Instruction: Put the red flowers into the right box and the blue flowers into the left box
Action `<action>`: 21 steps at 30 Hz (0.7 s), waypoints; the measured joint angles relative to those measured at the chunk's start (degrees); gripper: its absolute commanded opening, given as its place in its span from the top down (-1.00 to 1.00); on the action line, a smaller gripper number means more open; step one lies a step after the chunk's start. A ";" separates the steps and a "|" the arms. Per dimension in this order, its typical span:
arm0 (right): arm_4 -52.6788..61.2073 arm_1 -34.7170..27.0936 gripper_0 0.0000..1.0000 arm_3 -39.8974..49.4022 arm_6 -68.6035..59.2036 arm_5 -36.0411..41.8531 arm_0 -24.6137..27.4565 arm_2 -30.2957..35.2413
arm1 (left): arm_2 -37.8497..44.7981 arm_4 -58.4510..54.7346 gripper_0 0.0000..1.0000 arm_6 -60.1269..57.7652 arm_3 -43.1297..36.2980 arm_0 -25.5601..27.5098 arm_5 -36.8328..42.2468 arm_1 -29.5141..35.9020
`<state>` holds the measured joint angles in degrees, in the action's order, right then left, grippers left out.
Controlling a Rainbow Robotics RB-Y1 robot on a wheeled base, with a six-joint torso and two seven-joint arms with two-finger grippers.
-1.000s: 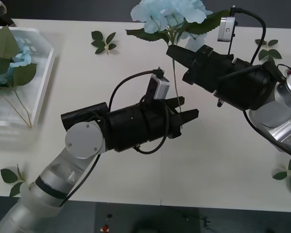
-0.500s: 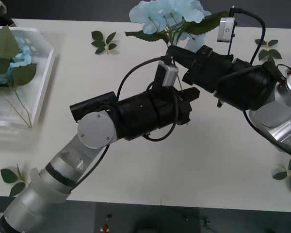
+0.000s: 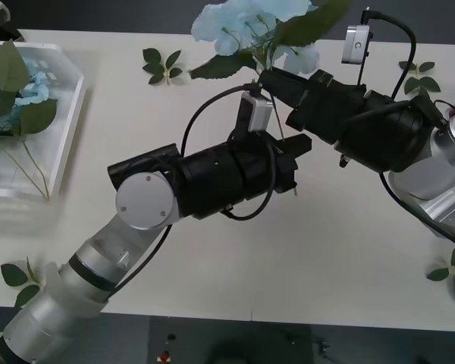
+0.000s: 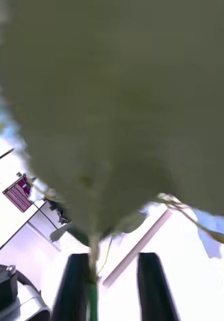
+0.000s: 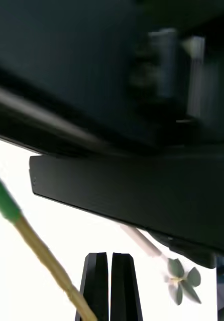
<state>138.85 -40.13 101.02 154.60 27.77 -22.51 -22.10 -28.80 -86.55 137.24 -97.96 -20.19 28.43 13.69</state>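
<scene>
Counting from the front view: three blue flowers, four loose leaf sprigs, one left box, two arms on a white table.
Front view, blue flowers: two lie in the left box at 9 o'clock; the other is at 12 o'clock, at the right gripper.
Front view, left gripper: near centre, just below the right gripper, beside the hanging stem.
Right wrist view, extra: a broad blurred leaf close overhead, with the green stem running down from it.
Right gripper's grip: fingers apart, the stem between them.
Left wrist view, extra: its own black fingers closed on the slanting stem, the right arm's dark body close above, and one sprig on the table.
</scene>
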 measured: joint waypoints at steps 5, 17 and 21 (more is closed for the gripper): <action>0.00 0.00 -1.00 0.00 0.00 -0.12 0.00 0.00 | 0.39 -3.90 1.00 0.01 -1.29 0.60 -0.55 2.93; 1.81 -7.52 -1.00 -0.02 -0.01 -3.15 0.00 -0.15 | 13.71 -18.43 1.00 0.04 -11.79 11.12 3.68 13.99; 1.81 -15.67 -1.00 -0.39 -2.23 -2.58 0.00 -1.68 | 23.09 -19.66 1.00 0.05 -13.23 14.89 8.57 15.77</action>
<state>140.66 -55.80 100.63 152.36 25.19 -22.51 -23.78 -5.71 -106.21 137.30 -111.19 -5.30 37.00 29.46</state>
